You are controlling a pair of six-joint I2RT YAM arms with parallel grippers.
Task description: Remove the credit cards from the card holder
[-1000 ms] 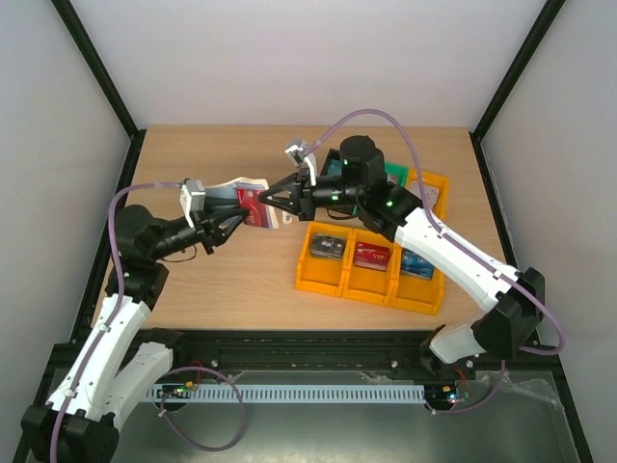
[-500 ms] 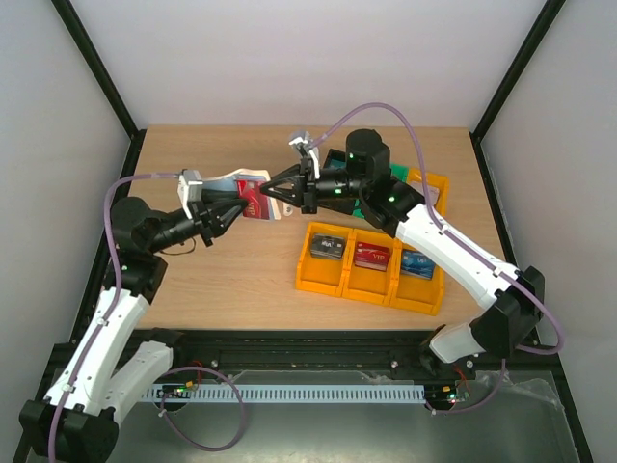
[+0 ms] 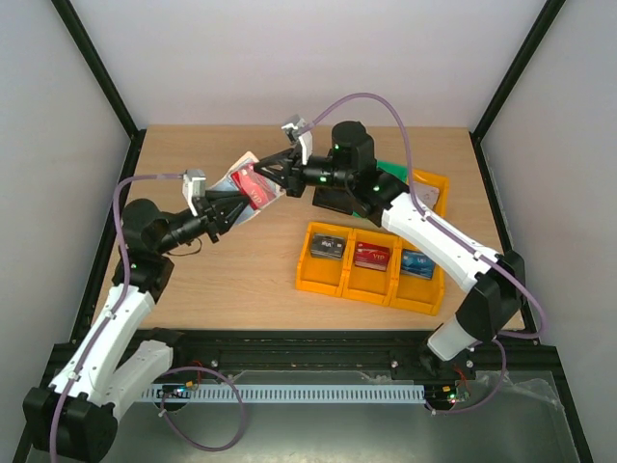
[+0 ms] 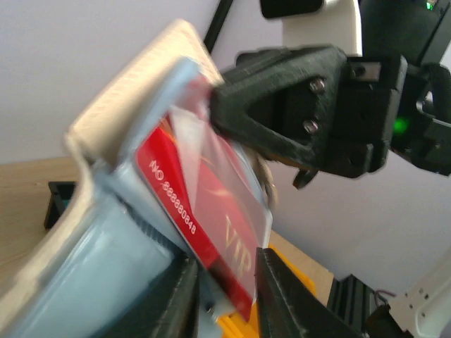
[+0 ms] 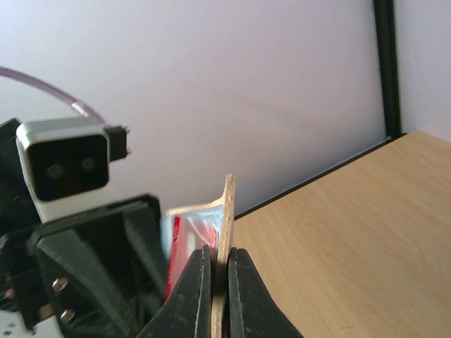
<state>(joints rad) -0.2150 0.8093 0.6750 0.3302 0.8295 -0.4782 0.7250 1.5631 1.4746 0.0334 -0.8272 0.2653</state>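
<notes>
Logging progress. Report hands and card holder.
Left hand closing on the red card in card holder, right hand pinching its beige flap. It's aloft, red card in its pocket. Yellow bins clear of it.

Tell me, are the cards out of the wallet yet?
Not all of them. Done: some cards already lie in the yellow bins, though I can't tell where they came from. In hand: the left tool is closing on the red card and the right tool grips the card holder, held up. Left: the red card sits in its pocket and needs pulling out.
</notes>
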